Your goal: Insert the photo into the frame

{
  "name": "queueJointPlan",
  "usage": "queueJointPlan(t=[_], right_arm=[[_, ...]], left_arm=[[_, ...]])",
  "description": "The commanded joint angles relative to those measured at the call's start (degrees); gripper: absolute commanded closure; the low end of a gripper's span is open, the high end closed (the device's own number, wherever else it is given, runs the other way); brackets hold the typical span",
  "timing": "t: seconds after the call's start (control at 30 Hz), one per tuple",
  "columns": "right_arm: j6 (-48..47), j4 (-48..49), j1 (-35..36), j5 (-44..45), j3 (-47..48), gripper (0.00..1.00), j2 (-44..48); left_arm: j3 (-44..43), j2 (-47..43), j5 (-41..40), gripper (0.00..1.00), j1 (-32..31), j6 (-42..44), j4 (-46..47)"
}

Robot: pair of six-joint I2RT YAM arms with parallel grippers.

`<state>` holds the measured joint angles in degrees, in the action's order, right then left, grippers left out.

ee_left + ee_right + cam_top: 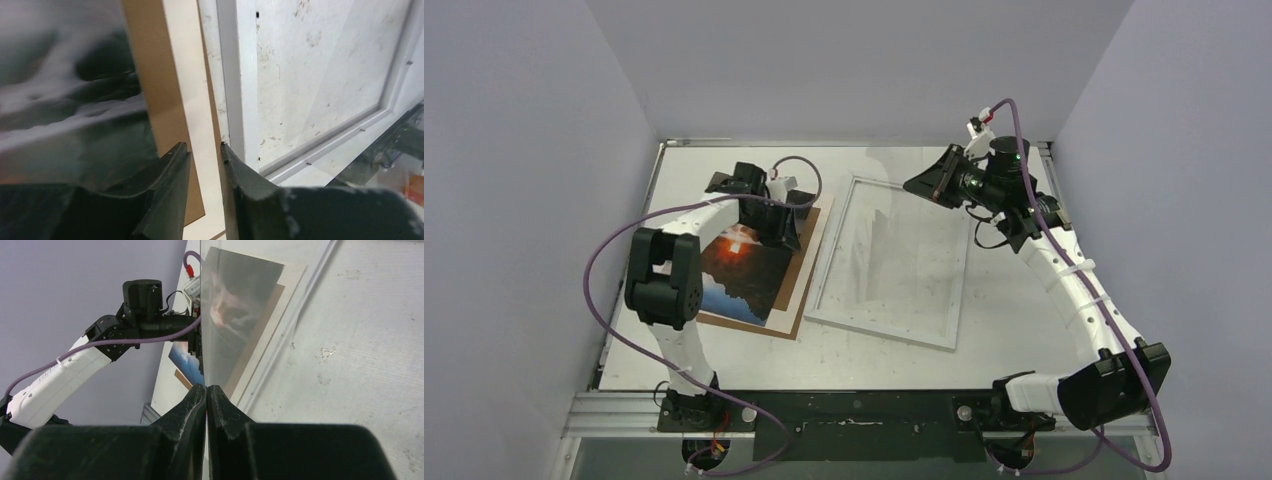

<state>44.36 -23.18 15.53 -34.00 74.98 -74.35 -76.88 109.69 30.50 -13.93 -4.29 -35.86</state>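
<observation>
The photo (pixel 739 270), a dark sunset print, lies on a brown backing board (pixel 801 285) left of centre. The white-bordered frame (pixel 879 335) lies flat beside it on the right. My left gripper (pixel 789 222) hovers over the board's far right edge. In the left wrist view, the left gripper (pixel 205 147) is open a little, with only the board (pixel 150 75) and the table showing in the gap, the photo (pixel 65 100) to the left and the frame (pixel 235 75) to the right. My right gripper (pixel 927 185) is high above the frame's far side. Seen from its own wrist, the right gripper (pixel 206 386) is shut on the edge of a thin clear sheet (pixel 235 300), held edge-on.
Grey walls enclose the table on the left, right and back. The left arm's elbow (pixel 664 275) stands over the photo's left side. The right arm (pixel 1074 290) runs along the table's right side. A metal rail (pixel 854 405) lines the near edge.
</observation>
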Motion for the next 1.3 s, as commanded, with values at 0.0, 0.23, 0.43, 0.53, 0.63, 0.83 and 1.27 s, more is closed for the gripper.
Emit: queueJointPlan(t=[0.0, 0.23, 0.43, 0.53, 0.63, 0.83, 1.27], right_arm=[[2.7, 5.2, 2.5, -0.9, 4.6, 0.95, 1.1], [5.0, 10.0, 0.4, -2.7, -0.7, 0.95, 1.8], [6.0, 21.6, -3.2, -8.1, -13.7, 0.95, -0.9], [5.3, 25.8, -4.9, -10.0, -17.8, 0.95, -2.5], [5.1, 28.6, -7.2, -11.3, -21.3, 0.95, -3.5], [3.8, 30.1, -10.9, -12.7, -25.9, 0.95, -3.3], [-1.7, 27.2, -14.3, -11.0, -27.1, 0.95, -5.2]], left_arm=[[-3.7, -6.1, 3.9, 0.7, 4.1, -1.0, -0.3], [-2.2, -6.3, 2.3, 0.64, 5.0, -1.2, 0.4], [-0.6, -4.9, 0.3, 0.64, 4.0, -0.6, 1.5], [0.0, -4.4, -0.7, 0.64, 2.9, -0.5, 2.5], [0.8, -3.8, -1.5, 0.64, 1.5, -0.5, 3.3], [1.6, -2.9, -2.4, 0.65, -0.6, -0.5, 4.1], [1.0, -0.9, -3.1, 0.7, -5.2, -0.6, 3.9]])
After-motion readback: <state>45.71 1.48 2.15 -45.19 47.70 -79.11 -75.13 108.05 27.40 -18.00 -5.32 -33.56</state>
